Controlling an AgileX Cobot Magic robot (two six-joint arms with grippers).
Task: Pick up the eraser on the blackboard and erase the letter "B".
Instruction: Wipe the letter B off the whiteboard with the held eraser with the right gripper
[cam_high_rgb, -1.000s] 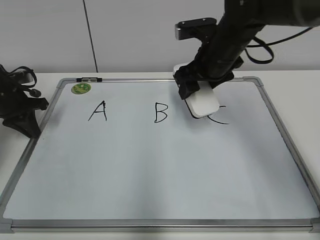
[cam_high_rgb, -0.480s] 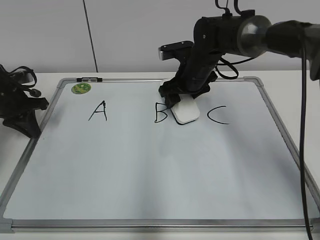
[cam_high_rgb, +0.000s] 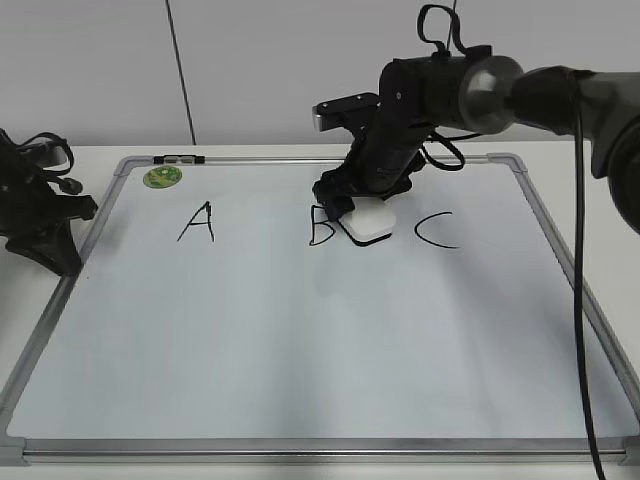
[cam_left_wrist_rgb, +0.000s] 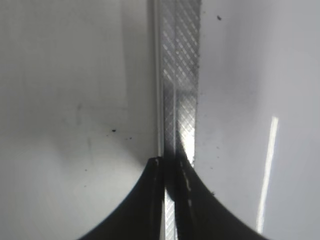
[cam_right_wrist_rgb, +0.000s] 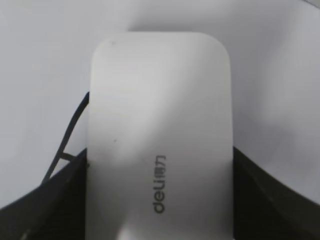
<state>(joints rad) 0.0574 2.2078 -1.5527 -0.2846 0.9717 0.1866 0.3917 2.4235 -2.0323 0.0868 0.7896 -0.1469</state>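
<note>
The blackboard (cam_high_rgb: 300, 330) is a white board with a grey frame, lying flat on the table. On it are the black letters "A" (cam_high_rgb: 197, 222), "B" (cam_high_rgb: 320, 226) and "C" (cam_high_rgb: 437, 230). My right gripper (cam_high_rgb: 366, 212) is shut on the white eraser (cam_high_rgb: 369, 226) and holds it flat on the board, just right of the "B" and touching its right edge. In the right wrist view the eraser (cam_right_wrist_rgb: 160, 135) fills the frame between the jaws, with black strokes of the "B" (cam_right_wrist_rgb: 67, 140) at its left. My left gripper (cam_left_wrist_rgb: 170, 165) is shut and empty over the board's left frame (cam_left_wrist_rgb: 180, 75).
A round green magnet (cam_high_rgb: 162, 177) sits at the board's back left corner, with a black marker (cam_high_rgb: 181, 159) lying on the back frame beside it. My left arm (cam_high_rgb: 35, 205) rests at the left edge of the board. White table surrounds the board.
My right gripper has carried the eraser leftward from over the "C" to beside the "B" and lowered it onto the board. The left arm has not moved.
</note>
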